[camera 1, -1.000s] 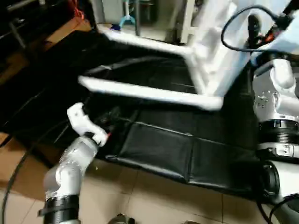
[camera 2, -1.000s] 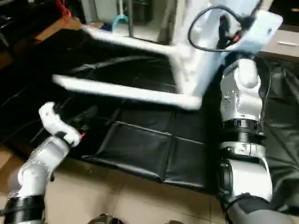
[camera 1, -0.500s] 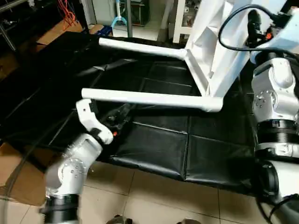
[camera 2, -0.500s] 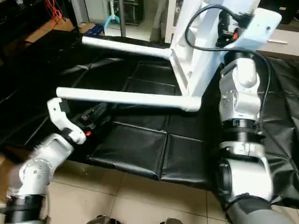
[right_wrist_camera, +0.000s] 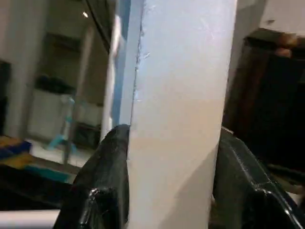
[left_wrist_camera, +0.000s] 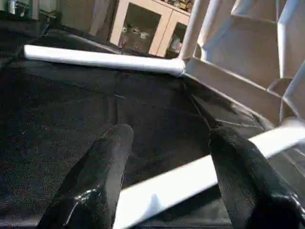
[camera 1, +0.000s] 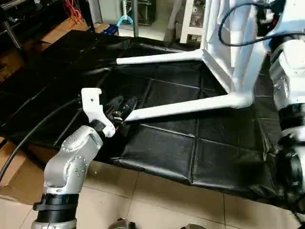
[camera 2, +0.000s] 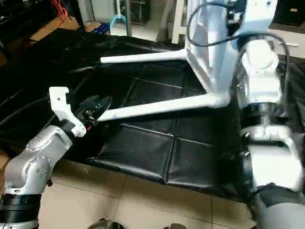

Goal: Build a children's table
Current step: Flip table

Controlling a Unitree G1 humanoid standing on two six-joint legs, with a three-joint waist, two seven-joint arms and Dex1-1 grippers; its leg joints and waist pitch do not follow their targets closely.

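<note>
The children's table lies on its side on the black mat (camera 1: 162,152). Its white top (camera 1: 238,71) stands upright at the right, ribbed underside (left_wrist_camera: 243,57) facing left. Two white legs point left: the far leg (camera 1: 162,57) and the near leg (camera 1: 186,106), which slopes down towards my left arm. My left gripper (camera 1: 125,107) sits at the near leg's free end. In the left wrist view it (left_wrist_camera: 171,133) is open, with that leg (left_wrist_camera: 190,179) passing between the fingers. My right gripper (right_wrist_camera: 171,136) is shut on the edge of the white top (right_wrist_camera: 181,71), high at the table's right side.
Beige tiled floor (camera 1: 157,205) runs along the mat's near edge. Cardboard (camera 1: 14,171) lies at the left, with a black cable (camera 1: 28,143) crossing it. A white glass-door cabinet (camera 1: 190,19) and a blue stand (camera 1: 125,19) are at the back.
The table has swung: the near leg, level before, now slopes down with its free end between my left fingers. My right arm has risen. The camera has shifted too.
</note>
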